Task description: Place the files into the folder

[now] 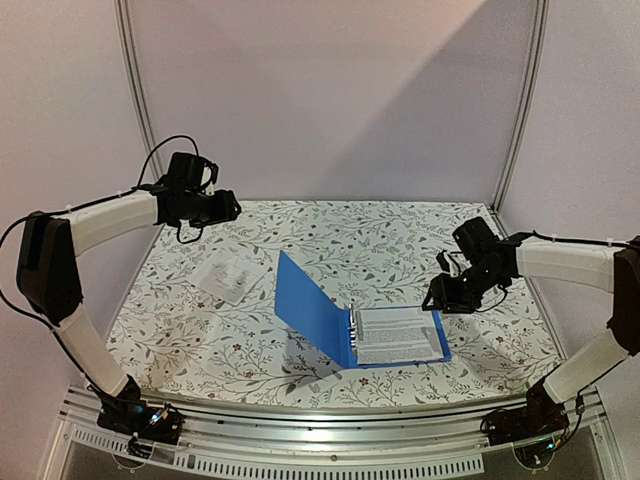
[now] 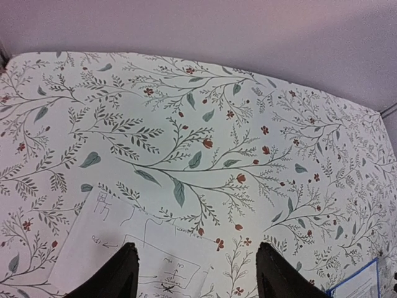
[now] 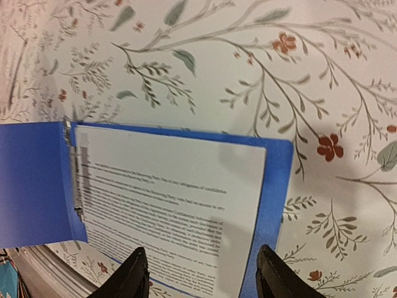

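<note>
Over folder (image 1: 312,308) and loose file (image 1: 228,275), both jaws wide, empty.

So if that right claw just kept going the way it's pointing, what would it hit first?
Most likely the printed sheet lying in the open blue folder. The right claw, fingers apart, frames it in its wrist view. Depth is hard to judge, but nothing shows in between.

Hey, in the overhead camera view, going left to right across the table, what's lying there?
A loose white printed paper sheet → the bright blue ring binder's raised cover → its metal rings → white printed sheets filed on its flat cover.
</note>
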Available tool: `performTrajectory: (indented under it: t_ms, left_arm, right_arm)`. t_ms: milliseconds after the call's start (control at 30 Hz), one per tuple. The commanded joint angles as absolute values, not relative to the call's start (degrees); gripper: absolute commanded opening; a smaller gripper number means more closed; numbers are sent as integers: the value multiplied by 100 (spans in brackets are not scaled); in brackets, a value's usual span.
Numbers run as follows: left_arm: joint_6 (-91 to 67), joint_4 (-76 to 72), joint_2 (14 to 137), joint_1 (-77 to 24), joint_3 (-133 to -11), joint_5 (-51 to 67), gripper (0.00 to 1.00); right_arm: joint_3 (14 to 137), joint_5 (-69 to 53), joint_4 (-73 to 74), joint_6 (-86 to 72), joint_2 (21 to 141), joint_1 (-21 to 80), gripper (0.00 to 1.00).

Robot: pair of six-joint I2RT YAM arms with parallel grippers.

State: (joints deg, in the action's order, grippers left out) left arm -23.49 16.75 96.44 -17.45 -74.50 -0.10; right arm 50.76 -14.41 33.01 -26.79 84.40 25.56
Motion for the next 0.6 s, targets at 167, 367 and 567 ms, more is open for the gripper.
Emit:
performTrajectory:
  t_ms: [167,367,567]
  left_arm:
    - [-2719,1869,9568,-1673,-7193,-379,68]
    - [-3540,1726,9109,-1441,-6076,-270,73]
    - [-3765,1273,9750,-495,-5703,656,72]
  right_arm:
    - [4437,-3472,-233,-3490,7827,2609,57]
    - [5000,-3214,-383,-3547,8311,2942,57]
    - [5364,-3224,-265,-3327,8786,3210,57]
